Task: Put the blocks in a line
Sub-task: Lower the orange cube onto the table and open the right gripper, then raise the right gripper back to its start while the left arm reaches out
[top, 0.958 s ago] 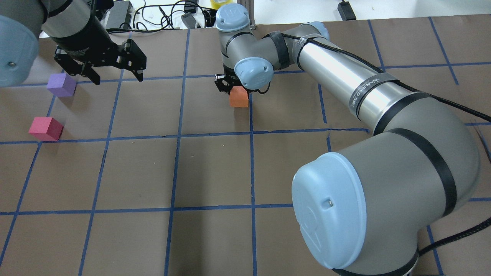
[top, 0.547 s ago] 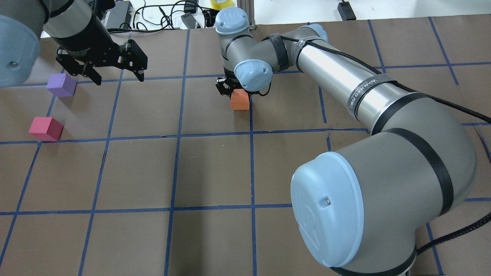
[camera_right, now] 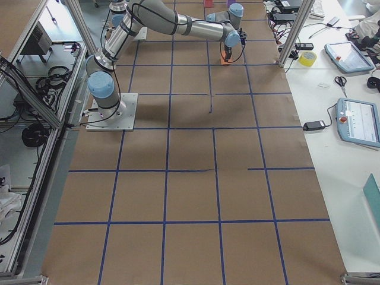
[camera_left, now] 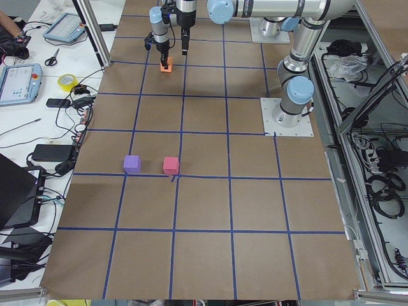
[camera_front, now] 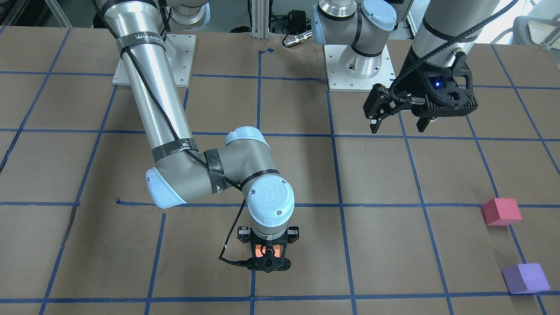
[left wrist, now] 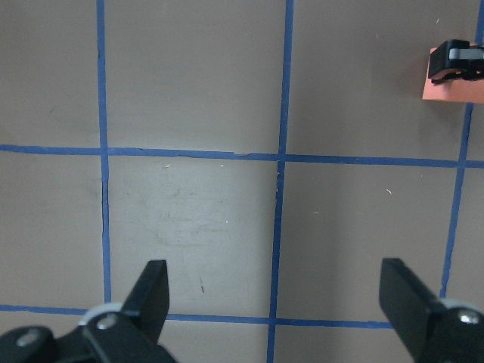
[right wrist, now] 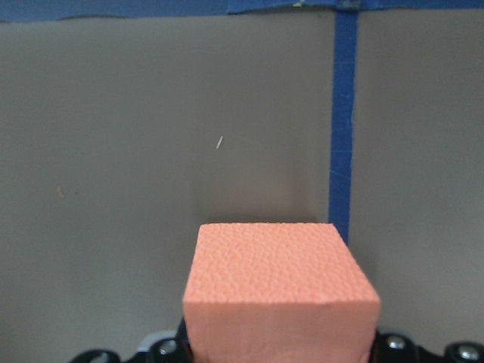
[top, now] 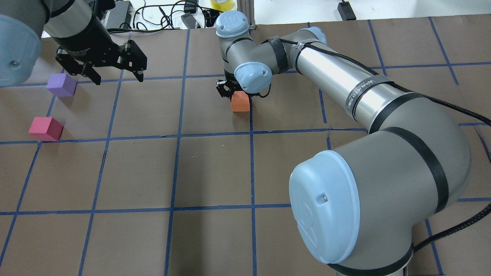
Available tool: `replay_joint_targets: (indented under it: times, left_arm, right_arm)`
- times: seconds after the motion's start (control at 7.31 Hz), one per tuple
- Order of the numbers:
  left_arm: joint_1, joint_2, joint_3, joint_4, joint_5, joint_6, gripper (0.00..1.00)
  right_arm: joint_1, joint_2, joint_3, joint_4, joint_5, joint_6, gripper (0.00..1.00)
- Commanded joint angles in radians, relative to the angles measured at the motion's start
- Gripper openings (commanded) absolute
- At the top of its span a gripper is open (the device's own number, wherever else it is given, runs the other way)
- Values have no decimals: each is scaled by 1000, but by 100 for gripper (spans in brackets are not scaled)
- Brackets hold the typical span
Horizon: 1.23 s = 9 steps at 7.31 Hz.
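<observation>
Right, the right claw points straight down and is pinching the orange block. The front view shows orange foam between the two fingers, and the right wrist view has the block sitting squarely in the grip, top face towards the lens. Can't tell whether its underside touches the worktop or sits just above it. The block is just beside a blue tape line, in the far-middle of the grid.

The left claw is spread wide with nothing between the fingers, and hovers above the worktop at the far left. The left wrist view shows only bare paper and tape between its fingertips.

The purple block lies on the worktop, well away from the left claw. The red-pink block sits near the purple one, closer to the robot, with a gap between them. Both are well apart from the orange block.
</observation>
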Motion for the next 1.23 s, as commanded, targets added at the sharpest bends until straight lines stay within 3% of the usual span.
replay_joint_targets:
  times: [0.0,0.14,0.55,0.82,1.09]
  left_arm:
    - [1,-7,1,2,0,8,100]
    - [1,-6,0,2,0,8,100]
    - [1,-10,3,2,-8,5,100]
    - [1,-13,9,2,-11,-6,100]
    - [1,-21,11,2,-11,0,100]
  right_arm:
    - [0,4,6,-8,-30,-3,87]
    - [0,4,6,-6,-36,-3,100]
    - [0,-38,-6,9,-24,-7,100]
    - [-31,-162,-11,124,2,-36,100]
    - [-151,-296,6,307,-15,-224,100]
